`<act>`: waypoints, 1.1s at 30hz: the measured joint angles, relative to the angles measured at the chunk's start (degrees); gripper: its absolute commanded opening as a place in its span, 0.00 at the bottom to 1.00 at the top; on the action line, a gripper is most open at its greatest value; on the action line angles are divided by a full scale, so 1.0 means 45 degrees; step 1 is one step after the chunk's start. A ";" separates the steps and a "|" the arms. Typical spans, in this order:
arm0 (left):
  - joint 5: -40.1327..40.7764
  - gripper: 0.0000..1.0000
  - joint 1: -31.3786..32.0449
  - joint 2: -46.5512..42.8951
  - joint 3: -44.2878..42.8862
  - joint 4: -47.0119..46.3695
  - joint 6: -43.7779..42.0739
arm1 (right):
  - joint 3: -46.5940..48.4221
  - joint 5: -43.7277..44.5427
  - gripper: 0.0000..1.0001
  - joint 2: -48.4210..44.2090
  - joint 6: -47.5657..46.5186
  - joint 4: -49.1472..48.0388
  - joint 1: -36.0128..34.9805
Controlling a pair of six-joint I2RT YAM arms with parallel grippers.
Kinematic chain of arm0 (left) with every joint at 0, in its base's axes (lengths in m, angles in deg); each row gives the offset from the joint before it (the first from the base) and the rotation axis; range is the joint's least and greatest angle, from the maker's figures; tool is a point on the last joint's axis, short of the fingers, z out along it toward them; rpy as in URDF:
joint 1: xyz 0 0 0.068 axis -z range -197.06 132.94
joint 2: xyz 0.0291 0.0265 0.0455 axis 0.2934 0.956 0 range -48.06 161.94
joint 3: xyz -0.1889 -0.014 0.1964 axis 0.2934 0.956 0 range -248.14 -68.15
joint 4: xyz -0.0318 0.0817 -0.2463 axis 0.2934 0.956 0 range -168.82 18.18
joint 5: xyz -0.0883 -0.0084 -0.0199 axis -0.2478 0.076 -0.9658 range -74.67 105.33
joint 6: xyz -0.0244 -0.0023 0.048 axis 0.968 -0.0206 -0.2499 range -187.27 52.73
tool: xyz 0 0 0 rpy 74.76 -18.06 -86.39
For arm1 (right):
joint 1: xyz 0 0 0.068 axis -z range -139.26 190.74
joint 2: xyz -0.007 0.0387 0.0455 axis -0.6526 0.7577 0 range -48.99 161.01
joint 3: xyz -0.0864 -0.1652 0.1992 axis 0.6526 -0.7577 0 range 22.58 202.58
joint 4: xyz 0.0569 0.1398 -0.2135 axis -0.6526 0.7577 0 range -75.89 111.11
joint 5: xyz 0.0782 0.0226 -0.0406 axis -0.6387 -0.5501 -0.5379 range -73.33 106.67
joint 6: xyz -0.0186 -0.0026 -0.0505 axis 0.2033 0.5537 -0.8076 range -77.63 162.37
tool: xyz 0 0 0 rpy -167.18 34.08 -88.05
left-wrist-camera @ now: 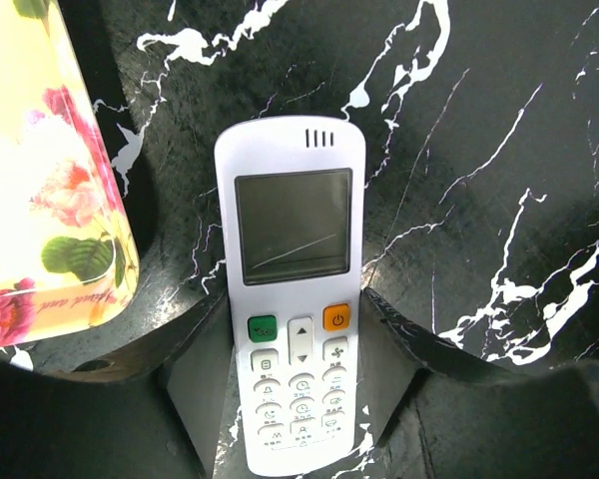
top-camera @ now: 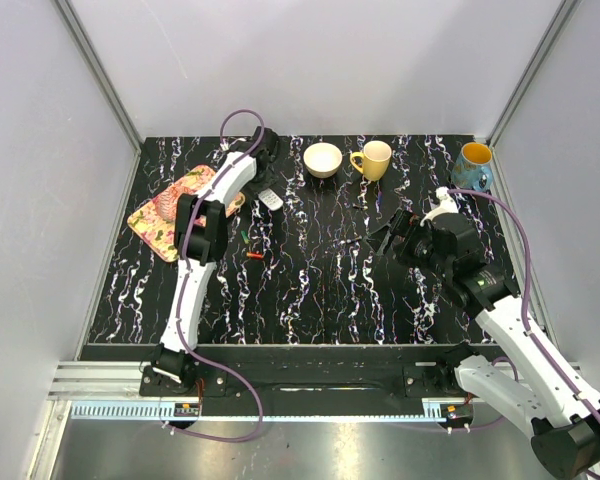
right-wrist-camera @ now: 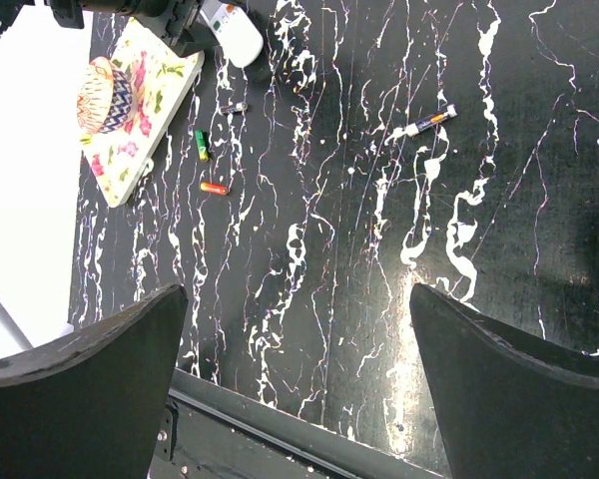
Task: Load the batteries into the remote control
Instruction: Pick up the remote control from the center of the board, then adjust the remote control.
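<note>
While the right pincer (right-wrist-camera: pixel 298 299) hangs over the middle of the black, white-veined tabletop (right-wrist-camera: pixel 379 329) with its fingers (right-wrist-camera: pixel 80 389) spread wide and nothing between them, the left pincer (left-wrist-camera: pixel 293 309) is clamped on the remote control (left-wrist-camera: pixel 291 239) toward the far left. Between the two arms, a red battery (right-wrist-camera: pixel 214 188) and a green battery (right-wrist-camera: pixel 201 145) lie loose on the marbled surface, near each other and apart from the handset. Farther on, the left pincer's black fingers (left-wrist-camera: pixel 195 369) sit against both long edges of the remote's button end, no gap showing, while the screen end reaches out beyond their tips. Lying flat and face up, the slim white handset shows rows of small grey-marked keys nearest the wrist. Beyond them a green button and an orange power button flank a white arrow rocker, followed by a grey display and a short slotted grille at the far end. Just to its left, parted from it by a strip of tabletop, sits a floral tray (left-wrist-camera: pixel 40 200). Along the far edge stand a cream bowl (top-camera: pixel 323 159), a yellow mug (top-camera: pixel 373 159) and a blue mug (top-camera: pixel 473 165).
</note>
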 measured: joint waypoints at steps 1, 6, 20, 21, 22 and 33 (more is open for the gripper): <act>0.0000 0.39 -0.0015 0.0000 0.0000 0.0000 -0.0024 | 0.0000 0.0000 1.00 0.0000 0.0000 -0.0005 0.0000; -0.0010 0.22 -0.0034 0.0000 0.0005 -0.0058 -0.0112 | 0.0000 0.0005 1.00 0.0000 0.0039 -0.0005 0.0000; -0.5061 0.12 -0.0044 -0.8437 1.0486 -0.7941 -0.0724 | 0.0602 0.0384 1.00 0.0520 -0.0005 -0.0350 0.0000; -0.5547 0.11 -0.0019 -0.9447 1.1599 -0.9194 -0.0690 | 0.0588 0.0311 1.00 0.0559 0.0068 -0.0505 0.0000; -0.6173 0.11 0.0015 -1.0632 1.2862 -1.0520 -0.0612 | 0.0534 0.0117 1.00 0.0588 0.0151 -0.0835 0.0000; -1.0826 0.00 0.0806 -1.6339 1.9560 -1.8175 -0.0019 | -0.0563 -0.5217 1.00 0.2234 0.2599 -0.6096 0.0000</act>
